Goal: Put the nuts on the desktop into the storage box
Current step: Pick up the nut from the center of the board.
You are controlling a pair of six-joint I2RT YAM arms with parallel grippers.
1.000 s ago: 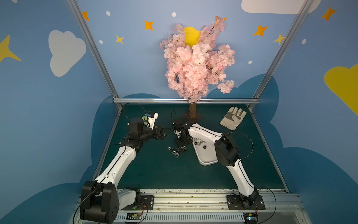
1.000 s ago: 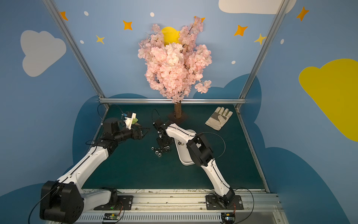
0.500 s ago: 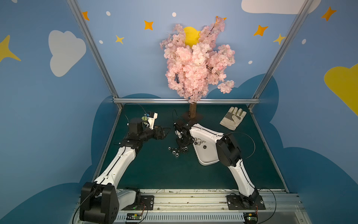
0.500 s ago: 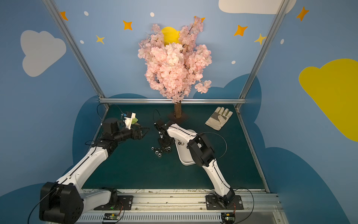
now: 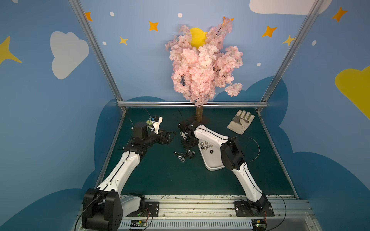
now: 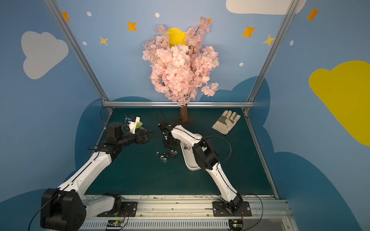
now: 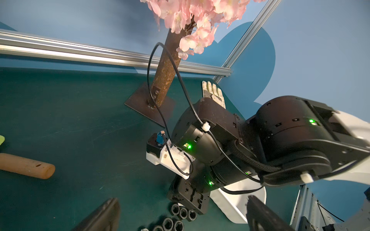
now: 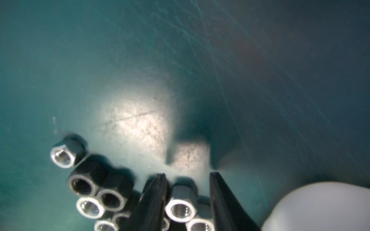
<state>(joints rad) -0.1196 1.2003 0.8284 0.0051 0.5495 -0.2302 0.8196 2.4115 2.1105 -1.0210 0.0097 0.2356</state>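
Clock read on the tabletop (image 5: pixel 160 176) from above, 12 at the back rail.

Nuts (image 5: pixel 184 156): loose cluster of roughly ten, lying just 9 o'clock of centre, most touching a neighbour. Several more lie inside the storage box (image 5: pixel 212 169), up at its 12 o'clock end.

Storage box: white, shallow, flat on the tabletop just 3 o'clock of the cluster. Its long axis runs about 11 to 5. The right forearm crosses above its 3 o'clock side.

Right fingers (image 5: pixel 188 146): pointing down at the 12 o'clock edge of the cluster, tips low among the nuts. Right wrist view: partly spread, straddling a single nut (image 8: pixel 181 206) whose hole faces the lens. The nut is close against one finger, with a clear gap to the other. Not pinched, nothing lifted.

Left fingers (image 5: pixel 172 137): at 10 o'clock of the cluster, clear of the nuts, aimed toward 3 o'clock. Left wrist view: spread wide, nothing between them.

Work glove (image 5: pixel 241 122): flat near the 1 o'clock corner, well apart from the box.

Blossom tree (image 5: pixel 199 115): at 12 o'clock, on a dark base plate.

Wooden handle (image 7: pixel 26 167): lying on the tabletop in the left wrist view, the rest cut off.
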